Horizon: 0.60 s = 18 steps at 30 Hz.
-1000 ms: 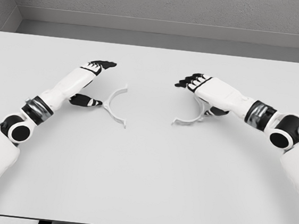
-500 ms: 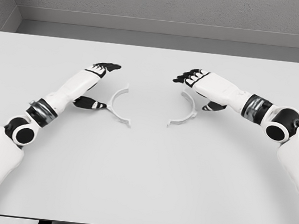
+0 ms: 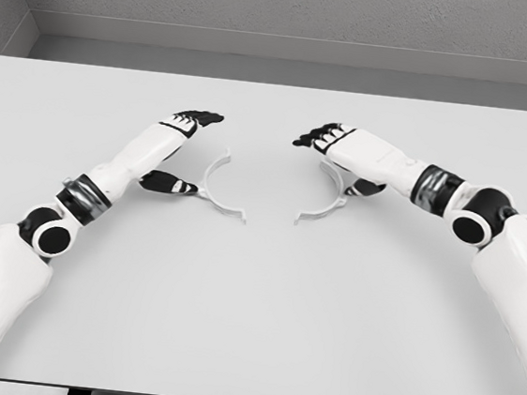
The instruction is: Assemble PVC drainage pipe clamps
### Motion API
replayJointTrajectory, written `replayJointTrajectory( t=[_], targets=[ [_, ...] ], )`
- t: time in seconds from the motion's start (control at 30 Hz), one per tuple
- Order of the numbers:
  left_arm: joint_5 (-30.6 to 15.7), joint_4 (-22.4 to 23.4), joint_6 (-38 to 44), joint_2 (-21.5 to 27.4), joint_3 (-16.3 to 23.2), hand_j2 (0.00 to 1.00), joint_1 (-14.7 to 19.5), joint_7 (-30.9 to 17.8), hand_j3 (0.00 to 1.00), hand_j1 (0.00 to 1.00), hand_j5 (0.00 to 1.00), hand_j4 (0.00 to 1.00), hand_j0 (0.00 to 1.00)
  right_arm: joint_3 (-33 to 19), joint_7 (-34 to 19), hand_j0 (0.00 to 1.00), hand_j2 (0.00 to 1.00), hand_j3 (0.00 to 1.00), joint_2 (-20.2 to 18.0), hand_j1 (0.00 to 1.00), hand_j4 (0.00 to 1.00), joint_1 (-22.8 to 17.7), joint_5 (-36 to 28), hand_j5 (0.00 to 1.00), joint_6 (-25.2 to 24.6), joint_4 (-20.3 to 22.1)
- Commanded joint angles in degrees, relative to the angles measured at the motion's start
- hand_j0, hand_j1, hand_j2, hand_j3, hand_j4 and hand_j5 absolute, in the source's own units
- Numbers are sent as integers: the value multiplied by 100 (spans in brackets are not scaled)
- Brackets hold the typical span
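**Clamp halves drawn closer at mid-surface**

Hands flank two white half-ring clamp pieces on the pale grey surface (image 3: 250,328). On the left, the left hand (image 3: 182,151) has its fingers spread: the upper fingers reach out above the left clamp half (image 3: 217,188), while the thumb lies low, just beside the outer curve of that arc. It brackets the piece rather than gripping it. Compared with half a second and a second ago, this half has slid to the right and turned a little, its lower foot now nearer the middle of the surface, and the left arm has advanced with it.

To the right, the right clamp half (image 3: 327,200) opens toward its partner, the two arcs facing each other but not touching, a gap between their feet. It too has shifted inward over the last second, though less. The right hand (image 3: 338,158) is stretched over its top, fingers extended, thumb tucked under at the outer side; it holds nothing firmly that I can see.

Judged from this, both pieces are being pushed together, and closing the ring is not yet done.

The right hand covers the upper end of its arc, so contact there cannot be confirmed. Any lugs or screw holes are too small to make out.
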State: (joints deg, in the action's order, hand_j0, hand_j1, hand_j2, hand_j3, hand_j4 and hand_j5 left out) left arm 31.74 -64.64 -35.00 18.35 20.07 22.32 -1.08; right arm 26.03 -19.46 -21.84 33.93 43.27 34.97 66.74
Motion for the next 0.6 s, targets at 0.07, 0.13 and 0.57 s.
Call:
replayJointTrajectory(
  t=[0.07, 0.13, 0.57],
  targets=[
    [25, -31, 0, -60, -4, 100, -53, 2, 100, 100, 100, 100, 100, 95, -5, 100, 100, 100, 83, 100, 100, 53, 41, 100, 3, -56],
    [25, -31, 0, -60, -4, 100, -53, 2, 100, 100, 100, 100, 100, 113, -5, 100, 100, 100, 136, 100, 100, 88, 41, 100, 3, -109],
    [-10, -49, 0, 230, -91, 100, 9, 11, 100, 100, 100, 100, 100, 69, 4, 100, 100, 100, 101, 100, 100, 466, 59, 100, 3, -592]
  ],
)
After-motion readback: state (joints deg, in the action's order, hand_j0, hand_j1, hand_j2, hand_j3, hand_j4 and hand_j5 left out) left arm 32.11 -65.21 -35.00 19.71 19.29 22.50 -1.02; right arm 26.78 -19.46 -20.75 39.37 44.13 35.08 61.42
